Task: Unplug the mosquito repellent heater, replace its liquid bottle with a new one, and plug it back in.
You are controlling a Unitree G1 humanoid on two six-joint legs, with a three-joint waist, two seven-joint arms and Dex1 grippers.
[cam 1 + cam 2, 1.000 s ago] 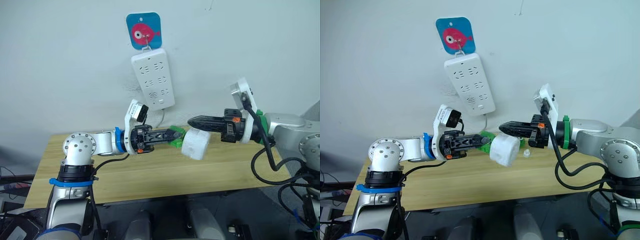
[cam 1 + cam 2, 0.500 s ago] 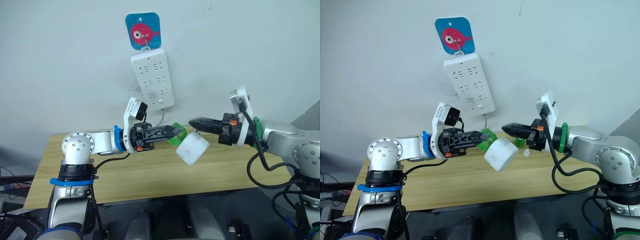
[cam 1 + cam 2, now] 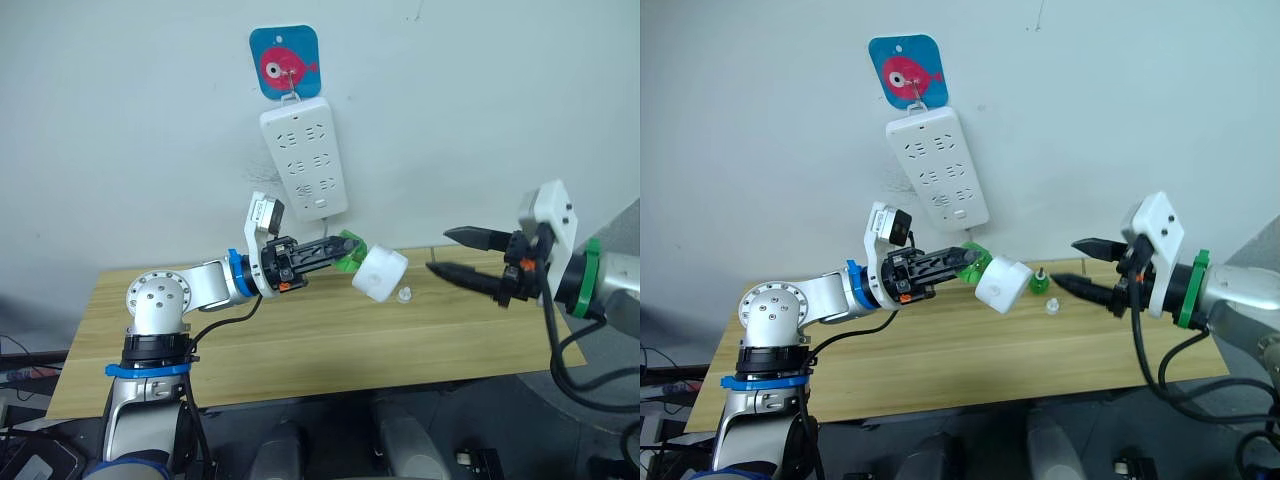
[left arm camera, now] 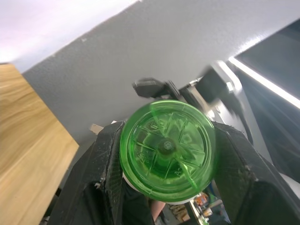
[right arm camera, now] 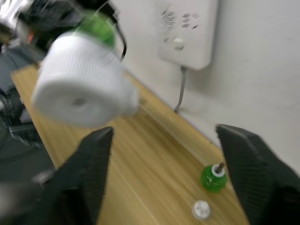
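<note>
The bottle swap looks to be the step in hand: the heater is off the strip and carries a green bottle, while a second green bottle stands on the worktop. I cannot tell which of the two is the new one.

Nearest the robot is the worktop [image 3: 300, 350], a pale wooden board. Above its middle the left tool [image 3: 958, 262] is clamped on the green bottle [image 3: 347, 251] by its base; the left wrist view looks straight onto that round green bottom between the two black fingers [image 4: 101, 173]. The mosquito repellent heater [image 3: 1002, 285] sits on the far end of this bottle, held clear of the worktop and tilted down toward the robot's right.

The right tool [image 3: 452, 252] hangs well apart from the heater, off to the robot's right, its fingers spread wide with nothing between them. Its wrist view faces the heater's rounded white body.

Further back on the worktop, near the wall, the other green bottle [image 5: 213, 177] stands upright with its wick showing, and a small clear cap [image 5: 201, 209] lies just beside it.

On the wall behind hangs the white power strip [image 3: 304, 155] under a blue fish hook [image 3: 286, 62], its sockets bare.

The next move probably calls for the right tool to close on the heater body, so that one arm can steady it while the bottle is turned, or so that it can be carried up to a socket.
</note>
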